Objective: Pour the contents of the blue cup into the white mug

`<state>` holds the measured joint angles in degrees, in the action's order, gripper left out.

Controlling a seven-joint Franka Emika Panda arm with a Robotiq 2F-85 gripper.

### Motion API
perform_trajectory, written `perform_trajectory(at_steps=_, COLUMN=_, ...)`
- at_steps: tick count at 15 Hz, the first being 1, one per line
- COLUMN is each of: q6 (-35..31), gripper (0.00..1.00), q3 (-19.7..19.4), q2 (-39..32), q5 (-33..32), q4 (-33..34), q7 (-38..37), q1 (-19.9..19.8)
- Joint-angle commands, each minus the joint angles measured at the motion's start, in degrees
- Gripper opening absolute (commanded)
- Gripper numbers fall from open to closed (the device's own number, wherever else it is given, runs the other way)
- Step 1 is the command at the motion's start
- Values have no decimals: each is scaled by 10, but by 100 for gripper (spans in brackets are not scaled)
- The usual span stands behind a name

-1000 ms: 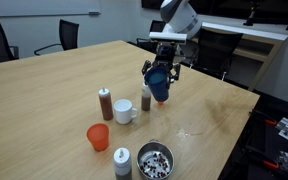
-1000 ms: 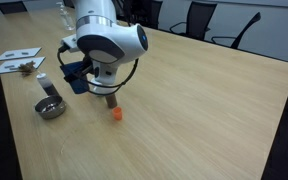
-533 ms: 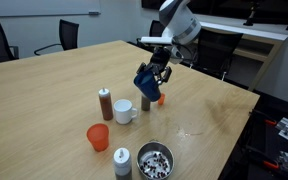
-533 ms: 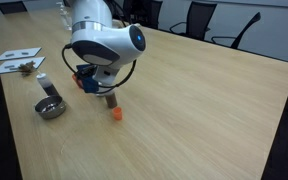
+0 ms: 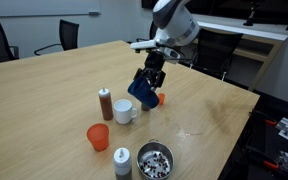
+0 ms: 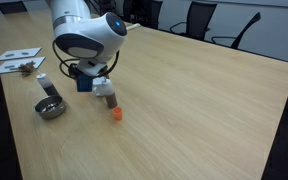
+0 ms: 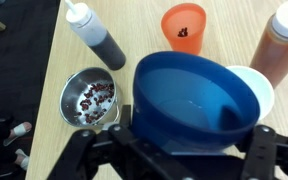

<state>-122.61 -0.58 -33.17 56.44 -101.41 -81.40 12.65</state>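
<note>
In an exterior view, the blue cup is held tilted in the gripper, with the jaws clamped on its wall. Its mouth is tipped down toward the white mug, which stands on the worktop just below and beside it. A brown sauce bottle is set just beside the mug. An orange-red cup, a shaker and a metal bowl are placed nearer the worktop's front edge. Whether anything is flowing cannot be told.

In an exterior view from another side, much is covered by the arm. The blue cup is seen only as a blue patch under the wrist, above the worktop near the metal bowl. The mug can be made out beside the blue patch.

In the wrist view, the middle is filled by the open mouth of the blue cup, gripped from both sides by the gripper. The rim of the white mug is seen just past the cup's right lip. No contents can be distinguished inside the cup.

The pouring step is judged to be in hand, with the cup partly tipped. For the next move, further tilting is called for, with the lower lip kept over the mug's opening so that nothing is spilled onto the worktop.
</note>
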Motion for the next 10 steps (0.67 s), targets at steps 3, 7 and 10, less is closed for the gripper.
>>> perform_trajectory(at_steps=3, q6=-9, gripper=64, q3=10, q2=11, q5=-47, q4=-7, q7=-69, q1=-4)
perform_trajectory(at_steps=7, q6=4, gripper=64, q3=11, q2=2, q5=-88, q4=11, q7=-110, q1=-2)
perform_trajectory(at_steps=10, q6=21, gripper=64, q3=14, q2=-9, q5=-131, q4=31, q7=-154, q1=1)
